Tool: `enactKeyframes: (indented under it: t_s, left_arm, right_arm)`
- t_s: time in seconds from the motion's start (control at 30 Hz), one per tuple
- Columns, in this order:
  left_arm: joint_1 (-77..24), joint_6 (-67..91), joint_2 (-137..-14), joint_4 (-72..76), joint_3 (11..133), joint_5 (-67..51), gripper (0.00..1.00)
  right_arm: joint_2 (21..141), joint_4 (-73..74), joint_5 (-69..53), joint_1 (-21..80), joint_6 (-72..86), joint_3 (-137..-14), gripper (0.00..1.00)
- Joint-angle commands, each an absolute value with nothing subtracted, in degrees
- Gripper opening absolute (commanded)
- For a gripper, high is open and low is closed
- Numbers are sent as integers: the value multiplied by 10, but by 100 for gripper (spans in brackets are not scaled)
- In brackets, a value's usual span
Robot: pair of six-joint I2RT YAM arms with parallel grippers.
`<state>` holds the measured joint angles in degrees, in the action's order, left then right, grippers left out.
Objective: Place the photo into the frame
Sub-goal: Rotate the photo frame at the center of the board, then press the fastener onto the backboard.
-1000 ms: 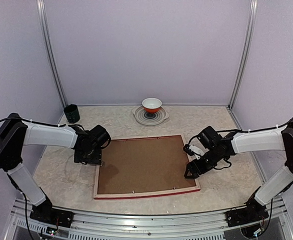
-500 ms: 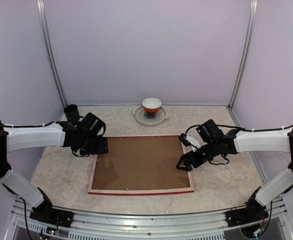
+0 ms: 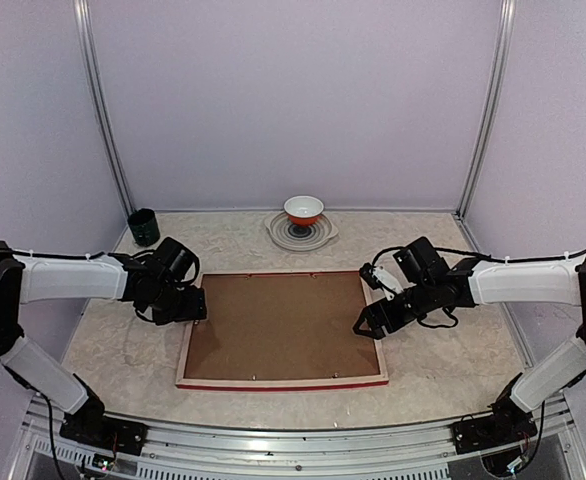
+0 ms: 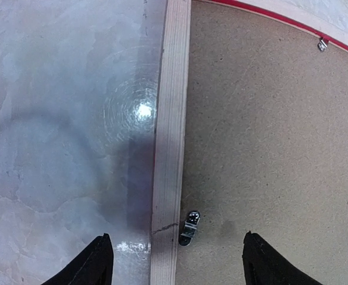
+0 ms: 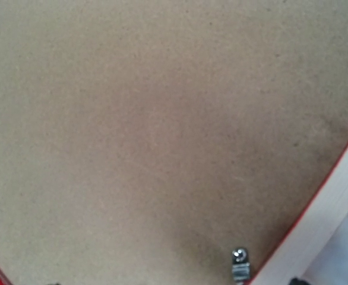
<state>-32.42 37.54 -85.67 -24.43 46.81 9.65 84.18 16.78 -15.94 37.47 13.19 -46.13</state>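
The frame (image 3: 282, 378) lies face down on the table, with pale wood edges and a red front rim. A brown backing board (image 3: 278, 325) fills its back. The photo is hidden from every view. My left gripper (image 3: 191, 308) is open over the frame's left edge. In the left wrist view (image 4: 180, 264) its fingertips (image 4: 100, 261) straddle the wood edge (image 4: 169, 148) and a small metal clip (image 4: 189, 227). My right gripper (image 3: 366, 325) hovers low over the frame's right side. Its wrist view shows the board (image 5: 150, 130), a clip (image 5: 240, 264) and the wood edge (image 5: 316, 237), with the fingertips only just in view, far apart.
A white and orange bowl (image 3: 304, 209) sits on a grey plate (image 3: 325, 236) at the back centre. A dark green cup (image 3: 143, 227) stands at the back left. Walls and metal posts close in the table on three sides.
The frame slid left and squared up with the table edge a second ago and now lies still. My left gripper went to the far-left corner, then came back along the left edge.
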Motion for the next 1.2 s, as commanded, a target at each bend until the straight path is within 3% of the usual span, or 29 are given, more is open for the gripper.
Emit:
enactKeyframes:
  t_s: [0.0,0.7,1.17]
  left_arm:
    - [-309,363,-860,-221,449,77,73]
    - [-300,356,-878,-203,429,68,61]
    - [-298,359,-857,-217,430,69,62]
  right_arm:
    - [834,161,-150,371,134,-465,82]
    - [854,160,-149,371,129,-475,82]
    - [860,155,-148,370,129,-471,82]
